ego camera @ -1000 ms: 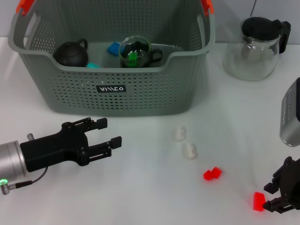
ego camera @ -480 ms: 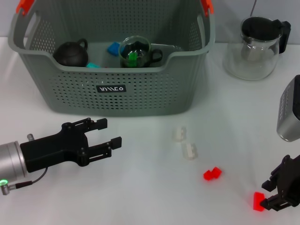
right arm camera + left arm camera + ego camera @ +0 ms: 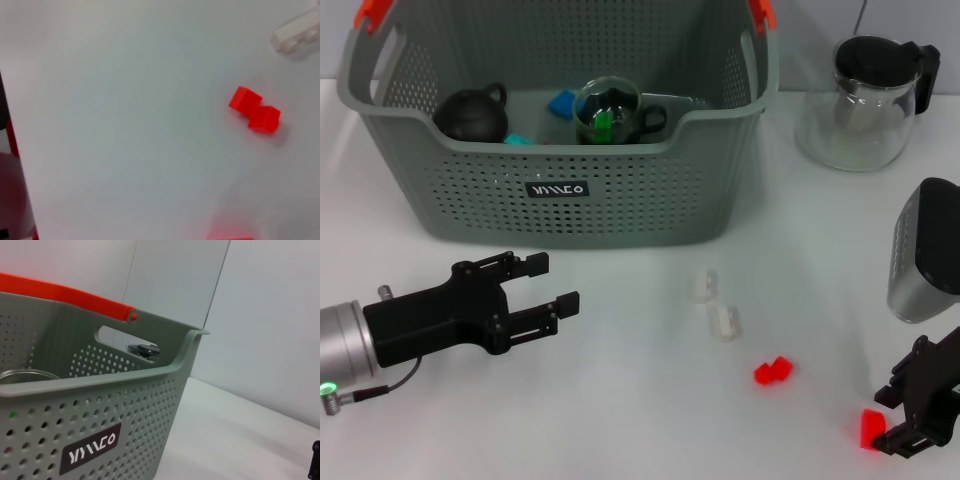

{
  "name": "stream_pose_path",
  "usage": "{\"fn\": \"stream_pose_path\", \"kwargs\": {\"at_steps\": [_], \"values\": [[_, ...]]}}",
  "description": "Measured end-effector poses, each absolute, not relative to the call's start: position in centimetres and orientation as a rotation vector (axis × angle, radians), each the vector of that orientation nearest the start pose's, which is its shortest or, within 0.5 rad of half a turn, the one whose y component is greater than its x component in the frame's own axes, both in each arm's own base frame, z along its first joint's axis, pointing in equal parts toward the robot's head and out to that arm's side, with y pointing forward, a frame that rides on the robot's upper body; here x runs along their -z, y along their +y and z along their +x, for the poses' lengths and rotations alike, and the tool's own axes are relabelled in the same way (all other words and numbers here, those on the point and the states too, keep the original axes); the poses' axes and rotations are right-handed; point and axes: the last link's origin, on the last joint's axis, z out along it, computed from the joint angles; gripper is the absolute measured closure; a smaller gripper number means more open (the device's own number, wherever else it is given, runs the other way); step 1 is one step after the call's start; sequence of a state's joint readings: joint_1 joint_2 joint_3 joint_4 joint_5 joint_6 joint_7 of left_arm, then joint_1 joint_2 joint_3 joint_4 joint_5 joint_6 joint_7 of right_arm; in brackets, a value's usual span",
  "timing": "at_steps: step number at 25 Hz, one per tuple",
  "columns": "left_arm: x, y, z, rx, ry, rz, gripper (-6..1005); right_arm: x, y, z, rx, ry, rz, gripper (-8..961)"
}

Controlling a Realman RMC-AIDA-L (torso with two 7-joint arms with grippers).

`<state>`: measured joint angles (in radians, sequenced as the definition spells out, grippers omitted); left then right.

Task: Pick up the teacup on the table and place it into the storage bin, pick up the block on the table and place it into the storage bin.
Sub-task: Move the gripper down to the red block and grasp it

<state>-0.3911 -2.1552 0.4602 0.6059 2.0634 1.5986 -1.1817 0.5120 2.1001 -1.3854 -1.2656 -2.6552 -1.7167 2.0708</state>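
Observation:
The grey-green storage bin (image 3: 560, 190) stands at the back left, and its wall fills the left part of the left wrist view (image 3: 100, 410). Inside it sits a glass teacup (image 3: 608, 112) with a dark handle, next to a black teapot (image 3: 470, 115). Two red blocks lie on the table right of centre and show in the right wrist view (image 3: 254, 111). A third red block (image 3: 870, 428) lies at the front right, between the fingertips of my open right gripper (image 3: 887, 418). My left gripper (image 3: 545, 285) hangs open and empty in front of the bin.
Two pale translucent blocks (image 3: 702, 285) (image 3: 723, 322) lie on the table before the bin's right corner. A glass jug (image 3: 865, 100) with a black lid stands at the back right. Blue blocks (image 3: 563, 102) lie in the bin.
The right arm has come down a little over the table. Its gripper stays by the front red block. The left arm has not moved.

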Motion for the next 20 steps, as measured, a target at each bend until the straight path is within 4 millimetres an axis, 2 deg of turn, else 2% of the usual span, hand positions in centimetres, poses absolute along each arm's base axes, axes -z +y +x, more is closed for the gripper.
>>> {"fn": "stream_pose_path", "kwargs": {"at_steps": [20], "values": [[1.8,27.8,-30.5,0.796,-0.705,-2.545,275,2.8,30.5,23.0,0.903,0.489,-2.944,395]]}}
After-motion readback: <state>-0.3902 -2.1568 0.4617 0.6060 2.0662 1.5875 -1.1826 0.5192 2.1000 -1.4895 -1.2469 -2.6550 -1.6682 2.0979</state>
